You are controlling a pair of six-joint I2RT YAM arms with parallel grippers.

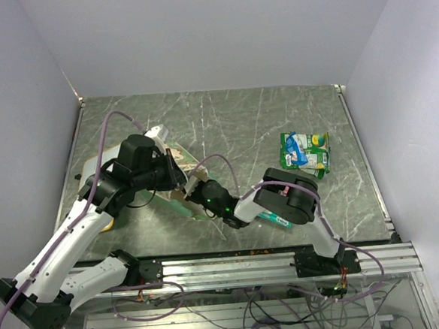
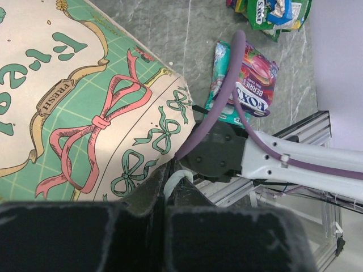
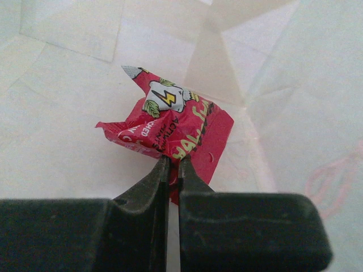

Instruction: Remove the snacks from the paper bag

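Snacks in the top view: green packets at three o'clock on the bench, a magenta packet at five, the paper bag on its side at nine. Left wrist: the left claw is clenched on a white bit of the bag's edge, printed side at ten o'clock. Right wrist, inside the bag: the right claw pinches a red packet by its six o'clock edge.

Bag: small green printed paper bag, on its side, left-centre on the worktop.
Inside it: crumpled red foil packet, in the right end effector.
Far right: green-and-white foil packets, piled.
Near, right of bag: magenta-purple foil packet.
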